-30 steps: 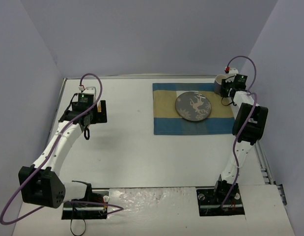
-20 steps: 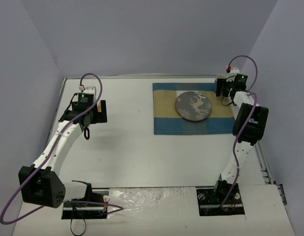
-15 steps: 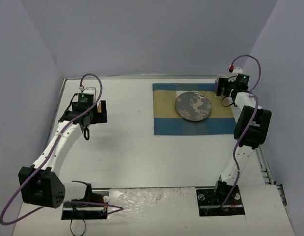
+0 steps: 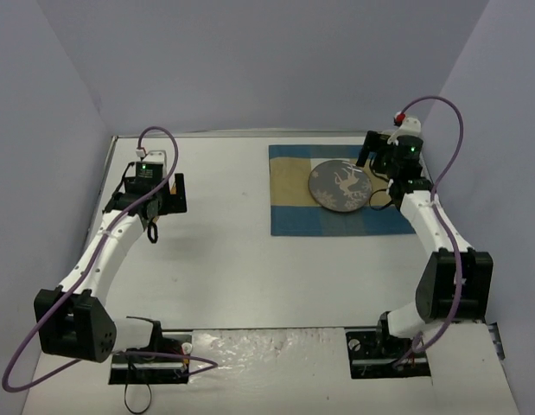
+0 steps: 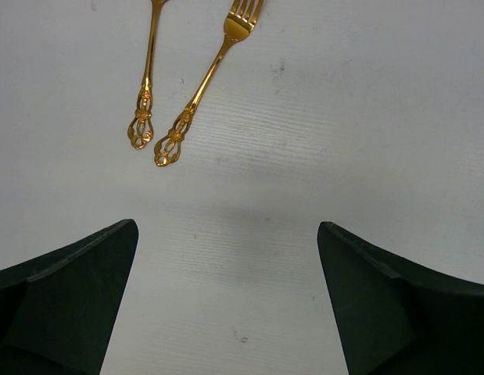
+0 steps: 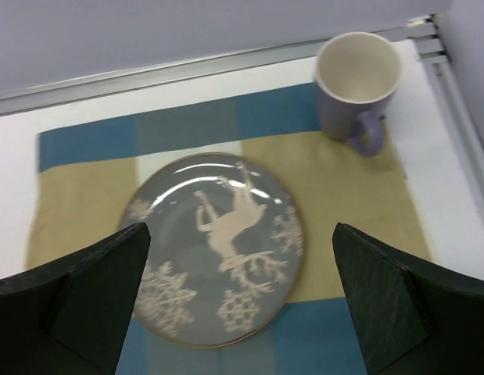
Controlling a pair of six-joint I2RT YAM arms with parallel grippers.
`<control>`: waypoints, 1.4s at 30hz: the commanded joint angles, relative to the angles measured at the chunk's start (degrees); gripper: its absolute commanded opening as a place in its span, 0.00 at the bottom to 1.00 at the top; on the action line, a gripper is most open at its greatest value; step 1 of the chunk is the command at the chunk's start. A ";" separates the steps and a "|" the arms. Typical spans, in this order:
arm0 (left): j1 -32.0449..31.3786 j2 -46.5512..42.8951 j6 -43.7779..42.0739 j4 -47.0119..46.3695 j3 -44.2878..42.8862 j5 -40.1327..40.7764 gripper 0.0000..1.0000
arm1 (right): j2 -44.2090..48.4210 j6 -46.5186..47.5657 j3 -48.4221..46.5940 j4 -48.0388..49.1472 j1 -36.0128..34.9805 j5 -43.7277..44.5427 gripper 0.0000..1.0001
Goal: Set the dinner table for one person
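Black fingers of the left gripper (image 5: 227, 226) stand wide apart and empty over the white dinner table (image 5: 304, 117), with a gold fork (image 5: 206, 78) lying ahead. We find the right gripper (image 6: 242, 226) equally spread and empty above the deer-patterned plate (image 6: 218, 258) on the placemat (image 6: 93, 133).

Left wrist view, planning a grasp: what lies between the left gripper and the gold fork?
Only bare dinner table, as the left wrist view shows.
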State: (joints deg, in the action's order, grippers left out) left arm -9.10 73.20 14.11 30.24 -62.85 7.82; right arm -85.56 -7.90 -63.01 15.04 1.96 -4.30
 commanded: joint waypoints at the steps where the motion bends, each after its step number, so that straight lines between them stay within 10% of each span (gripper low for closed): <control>1: 1.19 2.21 -1.08 -5.82 0.18 -1.57 0.97 | 8.48 -7.87 2.19 3.42 -5.40 -0.18 1.00; 25: 13.25 43.22 -14.45 3.93 -33.84 -19.89 0.66 | 31.32 -10.90 20.93 2.04 -17.69 -19.43 1.00; 37: 14.81 47.89 -17.98 5.62 -34.30 -19.03 0.50 | 33.23 -9.90 22.28 0.25 -17.69 -20.39 1.00; 42: 14.61 48.61 -17.02 5.51 -33.11 -20.28 0.29 | 33.51 -10.11 22.42 0.17 -17.69 -20.35 1.00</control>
State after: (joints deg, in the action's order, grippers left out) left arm 5.39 122.22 -2.50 34.94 -94.59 -11.11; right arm -53.55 -18.73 -40.08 12.15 -15.46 -23.45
